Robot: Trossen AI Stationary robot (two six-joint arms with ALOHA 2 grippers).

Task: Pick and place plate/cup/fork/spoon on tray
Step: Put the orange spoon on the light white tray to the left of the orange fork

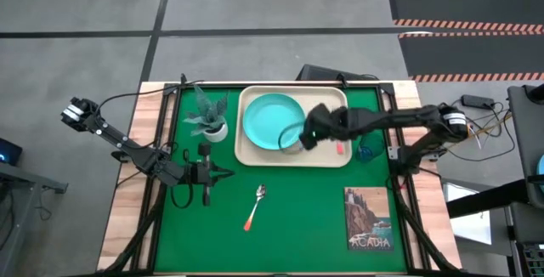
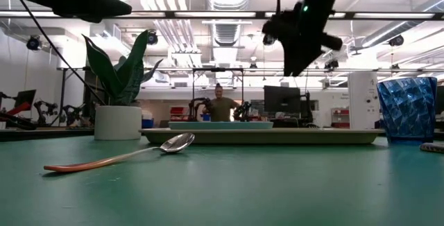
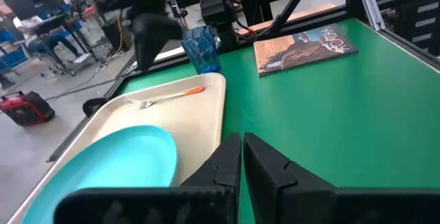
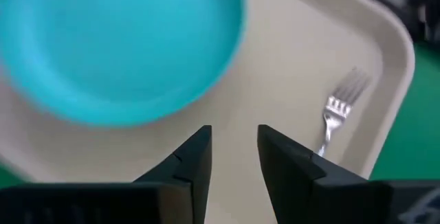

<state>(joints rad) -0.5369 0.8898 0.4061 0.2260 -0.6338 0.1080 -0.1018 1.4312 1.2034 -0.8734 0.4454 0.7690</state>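
Observation:
The beige tray (image 1: 330, 98) lies at the far middle of the green table. The turquoise plate (image 1: 272, 121) rests flat in the tray's left half. The fork (image 4: 339, 109) lies flat on the tray's right part, and also shows in the left wrist view (image 3: 162, 98). The blue cup (image 1: 370, 150) stands on the table just right of the tray. The spoon (image 1: 255, 206) lies on the table nearer the front, bowl up (image 2: 175, 143). My right gripper (image 4: 234, 148) is open and empty above the tray, between plate and fork. My left gripper (image 3: 242, 157) is shut and empty, left of the tray.
A green plant in a white pot (image 1: 210, 117) stands left of the tray, close to my left gripper (image 1: 214, 173). A picture book (image 1: 368, 219) lies at the near right. A person (image 2: 220, 105) stands in the room far behind the table.

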